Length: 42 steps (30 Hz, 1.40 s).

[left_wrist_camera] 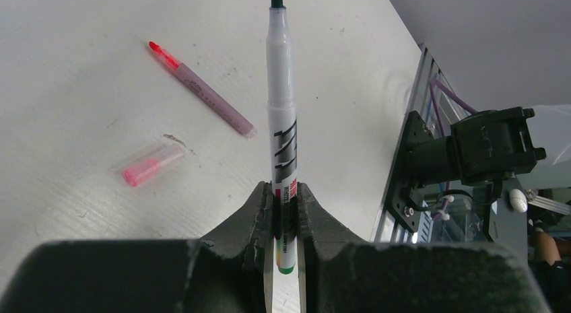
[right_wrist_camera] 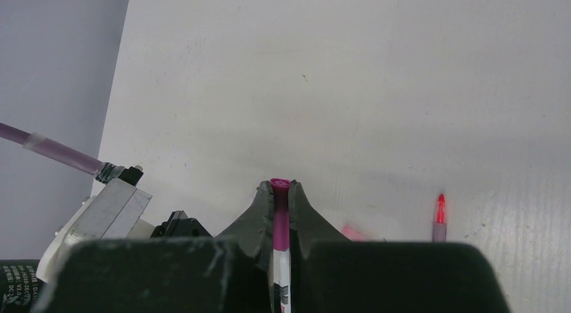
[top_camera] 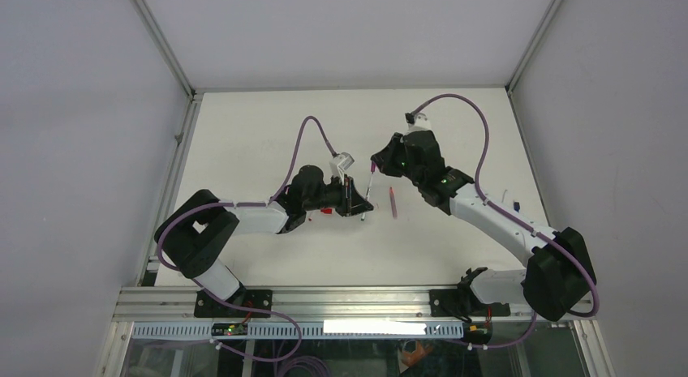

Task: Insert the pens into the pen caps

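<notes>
While pen [left_wrist_camera: 281,104] and cap [right_wrist_camera: 280,215] are gripped by left pincer [left_wrist_camera: 285,190] and right pincer [right_wrist_camera: 280,192], a misaligned jam is risked.

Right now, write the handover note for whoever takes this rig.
Left gripper: shut on the white pen, near its green end.
Right gripper: shut on the magenta cap.
Pen tip is at the cap; seating not visible.
On the table: pink pen, uncapped, and pink cap, lying apart.
Done: nothing visibly capped. To do: seat this pen, then the pink pair.
</notes>
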Motion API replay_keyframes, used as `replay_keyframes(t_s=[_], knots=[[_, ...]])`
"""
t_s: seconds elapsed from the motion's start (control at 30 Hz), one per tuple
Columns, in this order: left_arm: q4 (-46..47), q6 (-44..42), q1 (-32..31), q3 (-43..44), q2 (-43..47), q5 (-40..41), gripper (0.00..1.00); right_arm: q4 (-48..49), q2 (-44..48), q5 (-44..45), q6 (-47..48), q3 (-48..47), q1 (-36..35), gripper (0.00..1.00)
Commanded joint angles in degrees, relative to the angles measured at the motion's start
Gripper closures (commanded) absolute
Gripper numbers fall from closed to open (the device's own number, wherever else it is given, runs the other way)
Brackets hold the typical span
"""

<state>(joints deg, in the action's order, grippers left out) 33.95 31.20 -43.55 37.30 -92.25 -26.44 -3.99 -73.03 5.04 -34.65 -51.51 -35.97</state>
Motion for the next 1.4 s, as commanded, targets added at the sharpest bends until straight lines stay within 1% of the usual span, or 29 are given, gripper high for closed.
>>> replay_keyframes(t_s=[0.0, 0.17, 0.4, 0.9, 1.37], knots=[[1.4, -2.1, -0.5, 1.4, 1.7, 1.3, 1.00, 1.0, 2.6, 0.1, -0.3, 0.4, -0.4, 1.00], [1.7, -1.9, -0.5, 1.5, 1.3, 1.1, 1.00, 0.3, 3.3, 0.3, 0.4, 0.4, -0.4, 1.00], [1.0, -2.5, -0.4, 1.6, 2.1, 2.1, 1.00, 0.1, 2.8, -1.6, 0.2, 0.6, -0.5, 1.00], [-5.4, -7.0, -0.4, 4.2, 4.7, 6.6, 1.00, -1.9, 4.4, -3.3, -0.7, 3.9, -1.5, 1.00], [-7.1, -8.6, -0.3, 6.4, 5.1, 9.1, 1.00, -2.1, 4.8, -3.3, -1.4, 4.8, -2.8, 1.00]])
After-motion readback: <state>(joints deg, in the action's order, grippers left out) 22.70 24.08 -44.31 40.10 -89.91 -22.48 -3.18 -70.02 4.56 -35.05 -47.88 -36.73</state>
